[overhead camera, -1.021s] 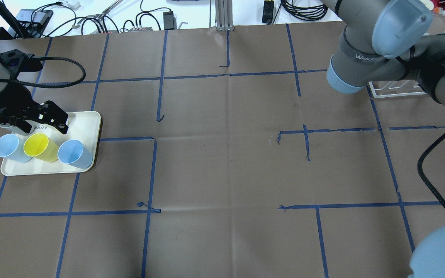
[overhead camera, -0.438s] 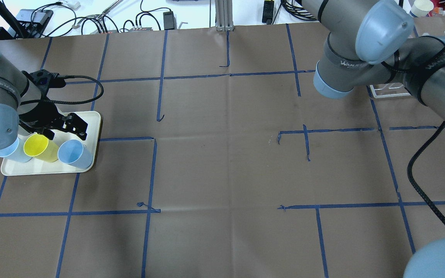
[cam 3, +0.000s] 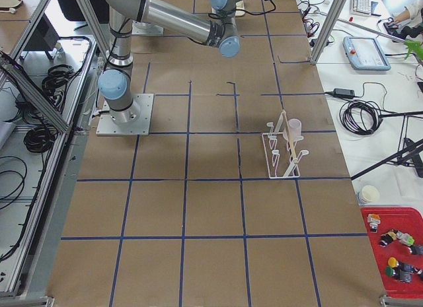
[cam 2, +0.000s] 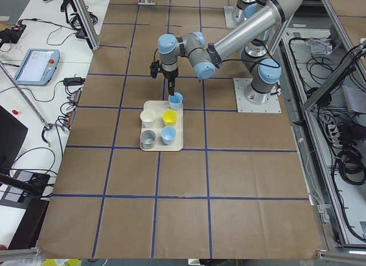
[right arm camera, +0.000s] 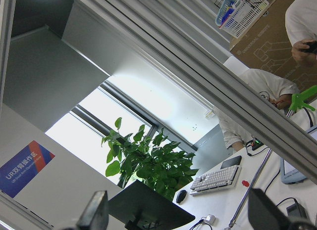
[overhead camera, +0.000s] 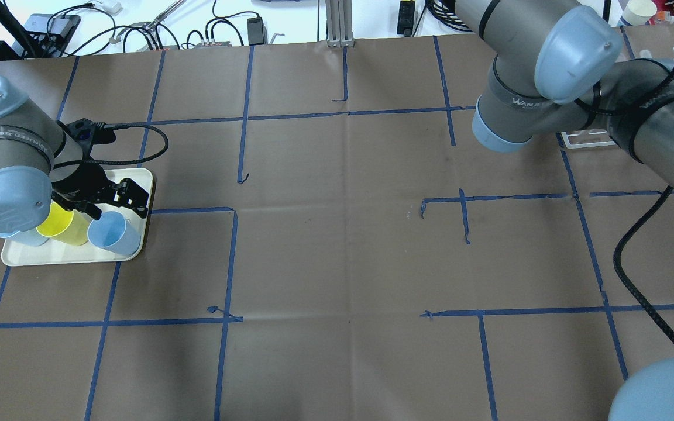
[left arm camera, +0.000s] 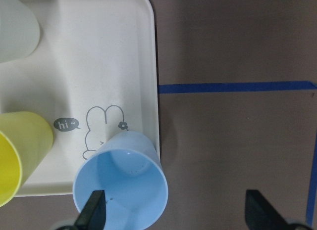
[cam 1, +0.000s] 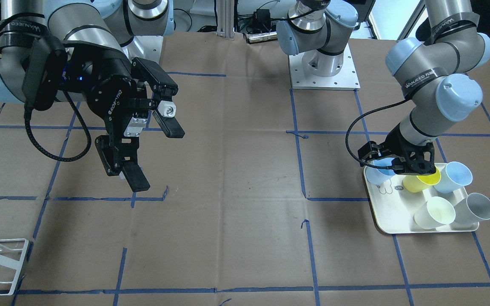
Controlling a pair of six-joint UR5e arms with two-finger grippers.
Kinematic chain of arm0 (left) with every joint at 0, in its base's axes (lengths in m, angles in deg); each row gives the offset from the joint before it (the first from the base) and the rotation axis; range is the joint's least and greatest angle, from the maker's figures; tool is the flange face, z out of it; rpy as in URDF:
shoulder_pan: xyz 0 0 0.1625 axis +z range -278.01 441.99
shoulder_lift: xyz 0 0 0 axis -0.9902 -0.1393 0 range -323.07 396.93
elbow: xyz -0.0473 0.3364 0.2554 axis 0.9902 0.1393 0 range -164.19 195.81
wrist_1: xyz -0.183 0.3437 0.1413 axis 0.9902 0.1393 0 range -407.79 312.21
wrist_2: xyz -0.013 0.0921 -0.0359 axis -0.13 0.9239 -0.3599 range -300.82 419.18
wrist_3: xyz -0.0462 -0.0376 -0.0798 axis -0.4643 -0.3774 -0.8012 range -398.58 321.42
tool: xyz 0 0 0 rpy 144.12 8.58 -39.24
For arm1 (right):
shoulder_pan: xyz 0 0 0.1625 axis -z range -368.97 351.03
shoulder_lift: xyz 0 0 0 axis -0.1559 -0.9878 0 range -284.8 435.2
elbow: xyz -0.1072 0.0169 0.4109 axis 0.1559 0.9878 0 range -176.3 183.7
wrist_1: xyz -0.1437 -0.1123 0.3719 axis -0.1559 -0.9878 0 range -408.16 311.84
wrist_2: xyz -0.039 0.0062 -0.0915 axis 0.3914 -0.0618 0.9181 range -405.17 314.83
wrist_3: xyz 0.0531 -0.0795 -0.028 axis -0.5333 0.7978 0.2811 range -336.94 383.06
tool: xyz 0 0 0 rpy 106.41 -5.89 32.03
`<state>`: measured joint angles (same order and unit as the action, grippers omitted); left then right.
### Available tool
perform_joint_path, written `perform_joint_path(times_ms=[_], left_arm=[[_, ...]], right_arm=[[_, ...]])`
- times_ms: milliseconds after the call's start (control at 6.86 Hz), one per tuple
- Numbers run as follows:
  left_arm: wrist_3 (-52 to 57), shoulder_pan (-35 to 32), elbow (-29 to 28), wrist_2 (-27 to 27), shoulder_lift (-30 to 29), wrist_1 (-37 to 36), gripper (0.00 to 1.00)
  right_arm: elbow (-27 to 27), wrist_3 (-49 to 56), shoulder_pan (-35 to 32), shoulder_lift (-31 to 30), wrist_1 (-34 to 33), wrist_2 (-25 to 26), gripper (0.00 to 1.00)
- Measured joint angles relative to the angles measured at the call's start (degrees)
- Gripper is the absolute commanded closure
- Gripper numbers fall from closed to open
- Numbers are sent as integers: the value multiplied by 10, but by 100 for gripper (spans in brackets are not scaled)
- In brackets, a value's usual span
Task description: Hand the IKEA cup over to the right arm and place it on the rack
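Blue IKEA cup (left arm camera: 120,183) stands upright at a corner of the tray (left arm camera: 124,52), beneath my left gripper (left arm camera: 176,210); fingers spread, one over its mouth, one outside its wall. My right gripper (cam 1: 155,155) hangs open, well apart.

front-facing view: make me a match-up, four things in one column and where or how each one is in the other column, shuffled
Things:
1. left gripper
2. right gripper
3. rack
4. yellow cup

Places and states:
a. on the tray, between two blue cups
b. jaws open in the air, holding nothing
c. on the table, far from the tray
d. jaws open, one above the corner blue cup

Pairs: 1-d, 2-b, 3-c, 4-a
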<state>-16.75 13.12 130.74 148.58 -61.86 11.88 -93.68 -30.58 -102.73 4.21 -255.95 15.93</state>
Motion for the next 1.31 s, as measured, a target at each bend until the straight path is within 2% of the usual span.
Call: perform_joint_path(times_ms=[292,583,729,875,1021,1167,1312], left_arm=[[-1,1,33,2,-3,-41,1],[2,3,39,4,-10,-46,4],[4,3,39,4,-13,-48,26],[5,4,39,5,-15,-48,55],[6,4,39,9,-16,-48,80],[6,4,39,17,-17,-47,99],[6,4,39,21,-18,-47,100]], right_arm=[[-5,-29,0,2,-2,-1,0],[-5,-33,0,4,-3,-1,0],[-4,-33,0,4,-3,-1,0],[-5,-33,0,4,-3,-1,0],[-5,-33,-1,4,-3,-1,0],[-5,-33,-1,5,-3,-1,0],[-5,-33,-1,5,-3,-1,0]])
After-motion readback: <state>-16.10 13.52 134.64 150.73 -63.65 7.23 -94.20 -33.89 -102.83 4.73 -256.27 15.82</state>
